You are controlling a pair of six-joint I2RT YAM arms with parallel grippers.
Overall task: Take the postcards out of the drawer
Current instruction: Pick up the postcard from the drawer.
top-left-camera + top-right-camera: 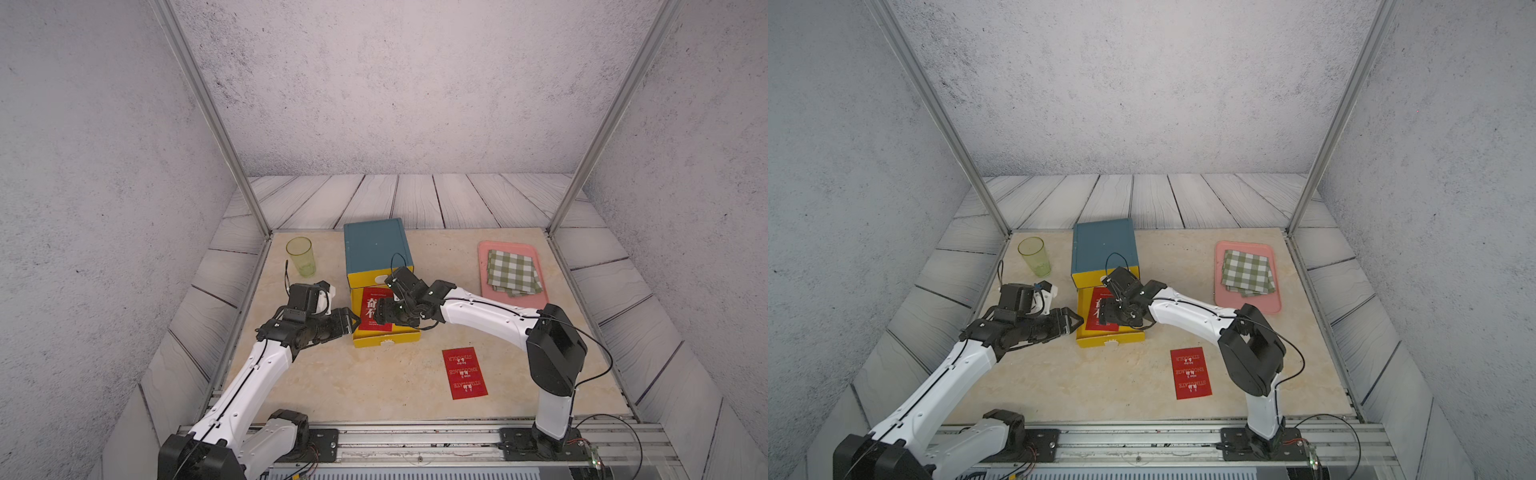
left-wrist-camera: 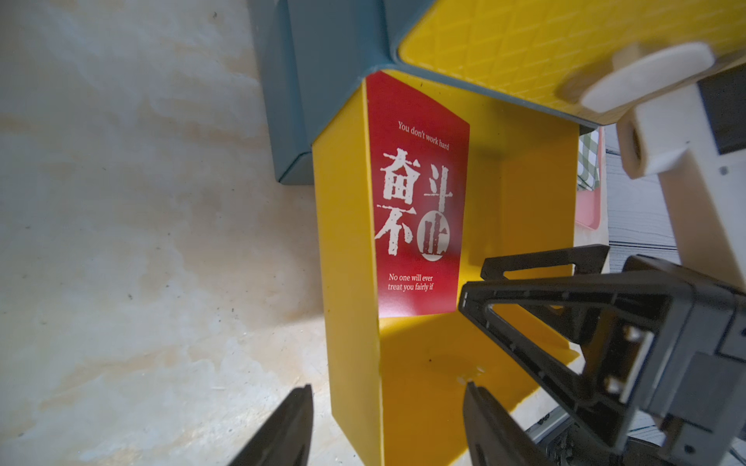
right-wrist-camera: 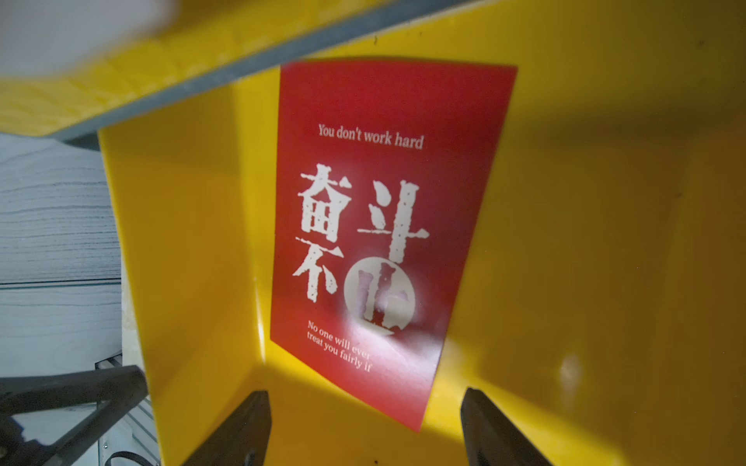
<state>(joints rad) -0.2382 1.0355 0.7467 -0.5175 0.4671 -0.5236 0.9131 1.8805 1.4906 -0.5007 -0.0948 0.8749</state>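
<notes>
The beige stone-look tabletop [image 1: 374,386] is carrying everything in the scene. The left arm [image 1: 249,374] and the right arm [image 1: 490,311] are reaching in from the near edge, both bending toward the middle.

A blue cabinet [image 1: 376,245] is standing at the far middle. Its upper drawer [image 1: 374,279] is sitting closed. Its lower yellow drawer [image 1: 386,338] is sticking out toward the near side. A pink tray [image 1: 483,270] is lying at the far right, with a folded green-and-white checked cloth [image 1: 513,272] resting on it.

One red postcard on the table [image 1: 464,372] is lying flat at the near right, print up, well apart from the drawer. A second red postcard in the drawer [image 3: 383,226] is lying face up, close to the left wall. Whether more cards are hiding beneath it, I cannot tell. A green cup [image 1: 300,257] is standing upright at the far left.

The left gripper [image 2: 387,389] is straddling the open drawer's left wall, jaws spread, with one finger outside over the table and one inside. It is holding nothing, and contact with the wall is not clear. The right gripper [image 3: 365,393] is hanging over the drawer's inside with its jaws spread wide. Its fingers are sitting on either side of the card's near end and are gripping nothing.
</notes>
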